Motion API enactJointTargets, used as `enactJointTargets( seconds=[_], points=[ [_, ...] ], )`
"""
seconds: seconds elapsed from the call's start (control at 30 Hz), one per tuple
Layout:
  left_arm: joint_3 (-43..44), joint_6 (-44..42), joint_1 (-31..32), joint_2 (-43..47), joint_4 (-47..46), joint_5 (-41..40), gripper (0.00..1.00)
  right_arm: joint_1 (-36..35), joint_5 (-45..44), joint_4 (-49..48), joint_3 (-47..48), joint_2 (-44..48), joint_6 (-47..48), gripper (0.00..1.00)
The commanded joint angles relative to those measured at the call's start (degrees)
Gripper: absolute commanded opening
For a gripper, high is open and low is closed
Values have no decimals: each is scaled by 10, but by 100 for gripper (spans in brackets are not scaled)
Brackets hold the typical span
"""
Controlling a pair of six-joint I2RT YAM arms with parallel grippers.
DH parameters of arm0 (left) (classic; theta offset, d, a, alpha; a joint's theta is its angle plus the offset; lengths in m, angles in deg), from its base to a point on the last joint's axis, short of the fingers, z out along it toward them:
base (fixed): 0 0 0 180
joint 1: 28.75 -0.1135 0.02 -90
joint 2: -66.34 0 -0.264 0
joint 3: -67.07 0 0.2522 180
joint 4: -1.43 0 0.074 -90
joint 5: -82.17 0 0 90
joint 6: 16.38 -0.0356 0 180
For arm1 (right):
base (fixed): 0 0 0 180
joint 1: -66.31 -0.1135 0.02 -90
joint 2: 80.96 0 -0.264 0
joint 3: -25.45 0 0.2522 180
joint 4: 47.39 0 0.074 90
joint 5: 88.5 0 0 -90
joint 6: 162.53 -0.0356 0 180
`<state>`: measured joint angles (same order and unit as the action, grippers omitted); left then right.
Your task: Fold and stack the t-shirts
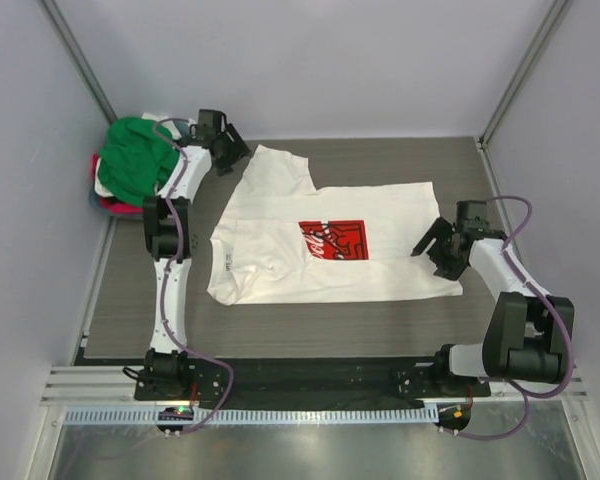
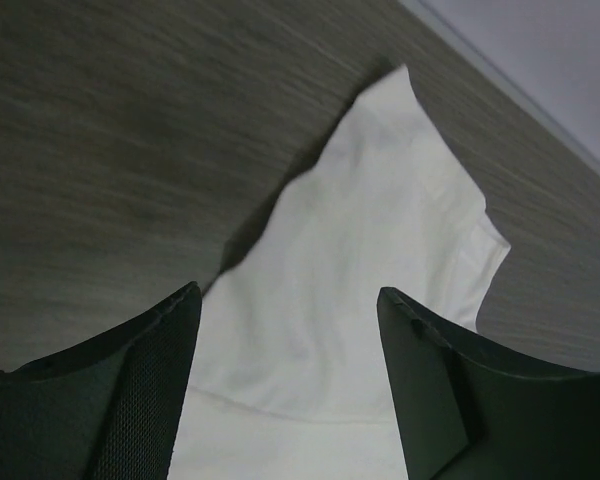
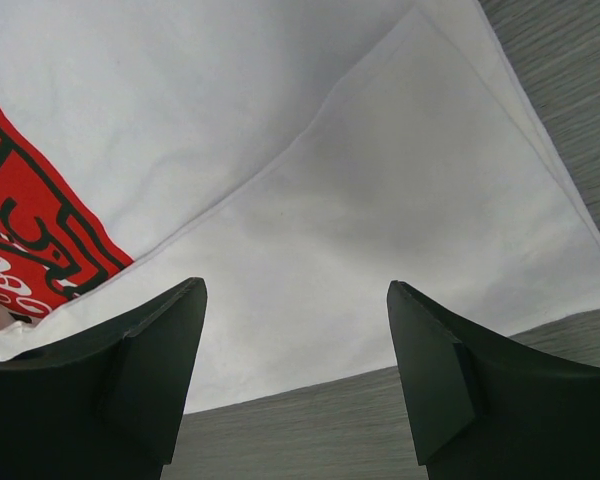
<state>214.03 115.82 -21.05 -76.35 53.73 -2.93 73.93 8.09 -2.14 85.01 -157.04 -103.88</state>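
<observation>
L gripper (image 1: pixel 224 141) + R gripper (image 1: pixel 437 243): both jaws spread, empty, hovering at cream tee (image 1: pixel 280 265).
Tee flat mid-table (image 1: pixel 400 160), sleeve (image 2: pixel 380 200) by L, hem (image 3: pixel 460 325) under R. Looks soft, light, limp: pinch edges/corners. Pile of other tees (image 1: pixel 130 170) back-left.

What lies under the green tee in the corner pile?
Beneath the green tee, white cloth and pink-red cloth poke out at its edge; how many shirts lie there is covered.
</observation>
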Motion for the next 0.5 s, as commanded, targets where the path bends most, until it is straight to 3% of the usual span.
enactJointTargets(
  seconds=[0.0, 0.07, 0.23, 0.37, 0.47],
  points=[
    [43, 23, -8, -56, -138, 53, 72, -16, 16, -12, 10, -14, 2, 79],
    [55, 52, -16, -82, -211, 62, 72, -23, 20, -17, 10, -23, -5, 79],
    [164, 114, -22, -190, -262, 38, 71, -41, 18, -19, 9, -31, -6, 79],
    [159, 147, -18, -218, -301, 22, 59, -42, 18, -14, 13, -35, -5, 79],
    [140, 147, -8, -222, -301, 13, 56, -42, 11, -6, 22, -36, 1, 79]
  ],
)
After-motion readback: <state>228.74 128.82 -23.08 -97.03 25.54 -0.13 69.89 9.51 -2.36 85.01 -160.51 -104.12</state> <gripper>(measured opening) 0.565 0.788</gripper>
